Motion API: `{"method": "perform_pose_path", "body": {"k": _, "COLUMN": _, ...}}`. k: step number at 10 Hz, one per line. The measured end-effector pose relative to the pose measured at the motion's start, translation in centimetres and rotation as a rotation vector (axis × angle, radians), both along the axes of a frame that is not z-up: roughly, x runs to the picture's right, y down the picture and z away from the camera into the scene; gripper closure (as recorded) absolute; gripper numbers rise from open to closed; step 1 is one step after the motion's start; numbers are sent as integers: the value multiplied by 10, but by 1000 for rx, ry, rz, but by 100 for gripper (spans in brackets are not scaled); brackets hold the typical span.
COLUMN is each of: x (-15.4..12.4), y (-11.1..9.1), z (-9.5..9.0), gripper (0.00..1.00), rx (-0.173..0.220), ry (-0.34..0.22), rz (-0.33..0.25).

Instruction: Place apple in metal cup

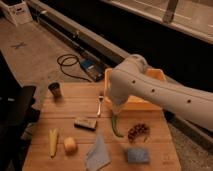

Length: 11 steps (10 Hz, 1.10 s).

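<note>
One wooden table (72, 102), with pale, grained planks, is carrying everything. One metal cup (55, 90), small, dark grey and slightly tapered, is standing upright near the table's far left corner. One corn cob (53, 142), long and yellow, is lying near the front left corner. Just to its right one apple (70, 145), round, smooth and yellow-orange, is sitting by the front edge, well apart from the cup.

One flat brown block (86, 123), rectangular, is lying toward the middle of the table. One grey-blue cloth (97, 156), soft and creased, is lying at the front edge. One slim metal fork (100, 105) is lying lengthwise between the middle and the far edge.

One gripper (115, 109) is hanging over the middle of the table, high above one curved green pod (116, 126). Its pincer is standing spread and pinching nothing. It is well apart from both the apple and the cup. One white arm (160, 95), smooth and rounded with small dark dots, is reaching in across the right edge.

One yellow tray (156, 75), boxy and plastic-looking, is sitting at the far right corner, partly hidden by the arm. One dark, knobbly bunch of grapes (138, 132) is lying toward the right edge. One blue sponge (137, 155), rectangular and rough, is lying near the front right corner.
</note>
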State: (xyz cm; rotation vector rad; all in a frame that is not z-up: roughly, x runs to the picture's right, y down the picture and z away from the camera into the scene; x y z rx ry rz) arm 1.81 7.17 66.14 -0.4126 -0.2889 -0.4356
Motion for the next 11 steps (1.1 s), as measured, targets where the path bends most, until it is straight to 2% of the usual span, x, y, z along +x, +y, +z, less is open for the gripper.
{"method": "perform_pose_path", "body": {"k": 2, "x": -59, "y": 18, "z": -3, "gripper": 35, "rx": -14, "ry": -94, "rz": -74}}
{"method": "perform_pose_path", "body": {"k": 3, "x": -79, "y": 28, "z": -5, "gripper": 35, "rx": -28, "ry": -131, "rz": -108}}
{"method": "perform_pose_path", "body": {"k": 8, "x": -80, "y": 30, "z": -5, "gripper": 35, "rx": -32, "ry": -133, "rz": -125}}
{"method": "perform_pose_path", "body": {"k": 9, "x": -83, "y": 33, "z": -5, "gripper": 35, "rx": -31, "ry": -139, "rz": -154}}
{"method": "perform_pose_path", "body": {"k": 11, "x": -103, "y": 48, "z": -6, "gripper": 35, "rx": -38, "ry": -190, "rz": -243}}
